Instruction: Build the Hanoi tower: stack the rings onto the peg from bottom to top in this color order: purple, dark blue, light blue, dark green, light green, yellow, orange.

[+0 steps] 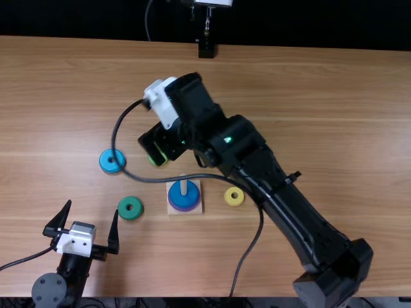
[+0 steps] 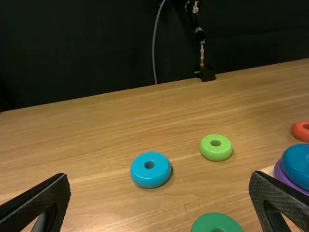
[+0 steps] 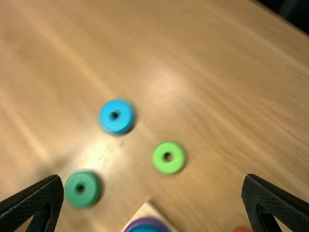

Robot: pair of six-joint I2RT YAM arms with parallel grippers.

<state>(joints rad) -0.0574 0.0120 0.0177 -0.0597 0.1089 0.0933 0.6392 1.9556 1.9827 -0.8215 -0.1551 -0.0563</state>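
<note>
Orange ring (image 2: pixel 298 133), partly cut off

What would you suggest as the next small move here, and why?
I would probably bring the right gripper over the light blue ring and lower it to grasp. The purple ring and dark blue ring are on the peg, so light blue comes next; it lies on the table, and the gripper is open and empty.
</note>
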